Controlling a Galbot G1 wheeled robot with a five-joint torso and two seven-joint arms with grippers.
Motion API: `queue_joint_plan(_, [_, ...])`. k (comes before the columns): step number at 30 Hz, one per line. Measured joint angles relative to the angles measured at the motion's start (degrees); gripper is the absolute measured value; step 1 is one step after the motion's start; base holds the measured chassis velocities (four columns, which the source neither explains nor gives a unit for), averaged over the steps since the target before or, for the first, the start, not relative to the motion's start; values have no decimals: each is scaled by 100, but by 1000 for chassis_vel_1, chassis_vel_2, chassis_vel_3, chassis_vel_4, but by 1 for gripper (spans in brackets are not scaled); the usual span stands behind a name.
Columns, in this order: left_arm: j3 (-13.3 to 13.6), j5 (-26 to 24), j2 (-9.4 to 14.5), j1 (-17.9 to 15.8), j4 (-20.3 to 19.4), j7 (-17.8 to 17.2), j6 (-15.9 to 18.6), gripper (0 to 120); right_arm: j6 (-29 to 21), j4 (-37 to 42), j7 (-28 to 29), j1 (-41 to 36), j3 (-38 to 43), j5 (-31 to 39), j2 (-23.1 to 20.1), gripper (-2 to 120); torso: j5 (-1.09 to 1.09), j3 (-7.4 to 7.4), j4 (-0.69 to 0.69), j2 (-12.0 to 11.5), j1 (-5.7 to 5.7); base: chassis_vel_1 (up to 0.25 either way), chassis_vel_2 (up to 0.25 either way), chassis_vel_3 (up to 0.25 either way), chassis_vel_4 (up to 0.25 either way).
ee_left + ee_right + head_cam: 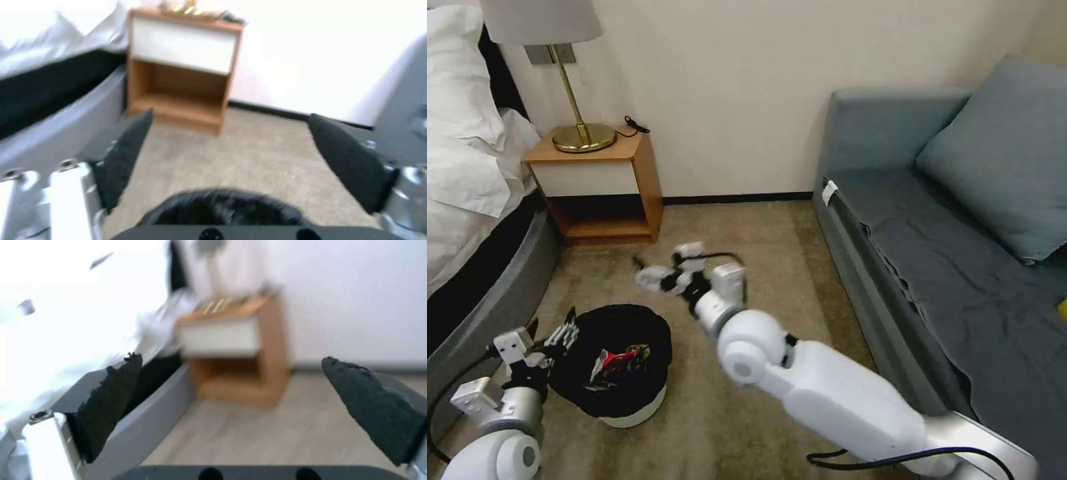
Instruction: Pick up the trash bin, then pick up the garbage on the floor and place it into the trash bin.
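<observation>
The trash bin [627, 407], white with a black bag [620, 320] over its rim, is at the lower left on the carpet. Garbage lies inside it, a crumpled red-white wrapper [617, 360] showing on top. My left gripper [554, 328] is at the bin's left rim; in the left wrist view the left gripper [230, 115] is open, its pads [124, 160] wide apart, with the black bag [222, 206] low between them. My right gripper [644, 272] hovers over bare carpet beyond the bin. The right wrist view shows the right gripper [230, 357] open and empty.
A wooden nightstand [600, 180] with a brass lamp [580, 127] stands against the back wall. The bed [474, 200] runs along the left. A grey sofa [934, 267] with a blue cushion [1007, 160] lines the right. Carpet [760, 240] lies open between them.
</observation>
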Motion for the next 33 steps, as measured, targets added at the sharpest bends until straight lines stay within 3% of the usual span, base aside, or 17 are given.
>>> queue_joint_plan(1, [0, 0, 0, 0, 0, 0, 0, 98, 0, 0, 0, 0, 0, 0, 0, 100, 0, 0, 0, 0, 0, 0, 0, 0, 0])
queue_joint_plan(4, [35, 99, 48, 108, -211, 318, -164, 100, 340, 281, -436, -468, 845, -1025, -545, 100, 1, 0, -1, 0, 0, 0, 0, 0, 0])
queue_joint_plan(7, [122, 217, 68, 134, -360, 361, -199, 100, 485, 644, -604, -974, 1444, -1574, -897, 100, 2, 0, -1, 0, 0, 0, 0, 0, 0])
queue_joint_plan(13, [362, 341, 154, 166, -693, 252, -173, 100, 221, 1724, -470, -2502, 2997, -2394, -1150, 100, 1, 0, -3, 0, 0, 0, 0, 0, 0])
queue_joint_plan(17, [456, 382, 195, 203, -801, 76, -126, 100, 159, 2111, -408, -3271, 3594, -2824, -997, 100, 0, 0, -1, 0, 0, 0, 0, 0, 0])
queue_joint_plan(20, [588, 462, 207, 276, -860, -130, -122, 100, 155, 2471, -403, -4312, 4077, -3353, -410, 100, -1, -1, -2, 0, -1, 0, 0, 0, 0])
queue_joint_plan(28, [809, 535, 313, 441, -771, -331, -265, 100, 284, 2634, -460, -5075, 4126, -3916, 275, 100, -1, 0, -1, 0, -1, 0, 0, 0, 0])
queue_joint_plan(33, [889, 568, 362, 467, -721, -347, -404, 100, 398, 2627, -503, -5256, 4085, -4078, 433, 100, -2, 0, 0, 0, 0, 0, 0, 0, 0])
